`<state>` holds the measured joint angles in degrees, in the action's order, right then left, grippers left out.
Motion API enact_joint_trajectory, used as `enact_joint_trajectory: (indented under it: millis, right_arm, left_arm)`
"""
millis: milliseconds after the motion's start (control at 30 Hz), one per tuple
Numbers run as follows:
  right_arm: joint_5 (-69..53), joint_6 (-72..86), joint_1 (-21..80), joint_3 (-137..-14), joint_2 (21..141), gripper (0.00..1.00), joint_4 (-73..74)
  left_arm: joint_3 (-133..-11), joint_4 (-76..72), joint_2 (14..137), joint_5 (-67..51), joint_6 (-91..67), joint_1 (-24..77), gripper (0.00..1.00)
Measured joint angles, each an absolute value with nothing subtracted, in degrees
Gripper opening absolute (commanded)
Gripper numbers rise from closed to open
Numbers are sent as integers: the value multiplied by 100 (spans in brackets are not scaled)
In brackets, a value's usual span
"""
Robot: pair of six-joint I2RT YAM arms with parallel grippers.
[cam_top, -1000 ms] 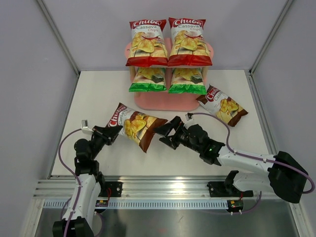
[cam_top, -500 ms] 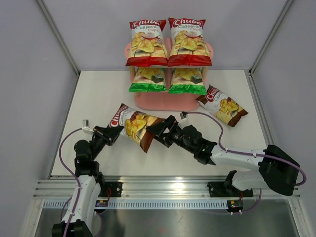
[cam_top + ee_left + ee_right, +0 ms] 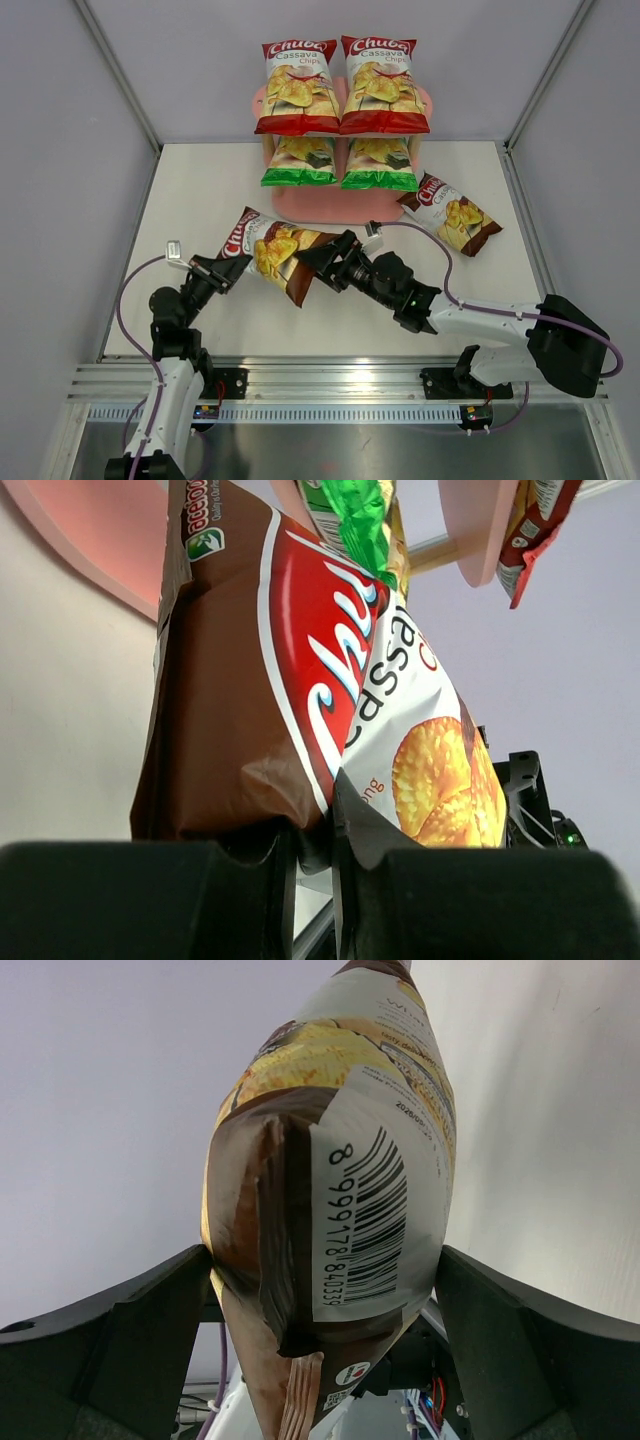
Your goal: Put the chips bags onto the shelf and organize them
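One pink three-tier shelf (image 3: 340, 207), rounded boards on pale wooden posts, stands out ahead of both grippers at the far side of the white table (image 3: 200, 190). Six glossy chips bags, count them. A red bag (image 3: 297, 88) and a second red bag (image 3: 381, 85) sit side by side on the top tier. A green bag (image 3: 299, 162) and a second green bag (image 3: 379, 165) sit just below. Two more are dark brown, neither on the shelf.

One dark brown bag (image 3: 272, 253) sits between the two grippers. The other dark brown bag (image 3: 452, 215) lies flat on the table, beyond and to the right of the right gripper (image 3: 322, 262).

The left gripper (image 3: 225, 268) has its fingers pinched tight on the held bag's side edge, near the top. Its wrist view shows the foil creased there, under the white Chuba lettering.

The right wrist view gives what the top camera misses: the bag's back seam and barcode, puffed and crinkled. That gripper's jaws are spread wide to either side of the bottom end. Whether they press it, I can't tell.
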<state>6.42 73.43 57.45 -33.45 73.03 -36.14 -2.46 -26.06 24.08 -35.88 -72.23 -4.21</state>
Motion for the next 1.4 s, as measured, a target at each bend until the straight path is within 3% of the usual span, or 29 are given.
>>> enact_joint_trajectory:
  millis: [100,200,433,533,567,633,700,733,1067,1400]
  right_arm:
    - [648,7286,5745,-3380,7255,99,-3452]
    - [637,7251,5745,-3483,7303,89,-3404]
    - [510,7008,5743,-3446,7498,52,-4185]
    - [464,6829,5743,-3387,7500,43,-4442]
    - [449,6775,5741,-3365,7500,40,-4543]
    - [412,6674,5739,-3330,7500,39,-4790]
    - [375,6584,5736,-3293,7500,35,-5004]
    - [349,6525,5736,-3260,7500,34,-5087]
    - [309,6230,5739,-2335,7467,33,-5889]
    - [751,5988,5749,-1299,7113,31,-6018]
  left_arm:
    - [-246,-2871,2399,-3645,-7168,-419,0]
    - [-242,-3124,2351,-3688,-7111,-421,0]
    - [-228,-3500,2246,-3669,-7063,-425,15]
    - [-222,-3642,2204,-3664,-7072,-425,32]
    - [-222,-3682,2178,-3658,-7072,-427,46]
    - [-222,-3739,2169,-3695,-7076,-427,62]
    - [-222,-3769,2147,-3800,-7065,-414,95]
    - [-222,-3809,2130,-3898,-7094,-395,99]
    - [-222,-2971,2091,-4248,-6871,-270,99]
    - [-880,552,2038,-3006,-5413,-259,99]
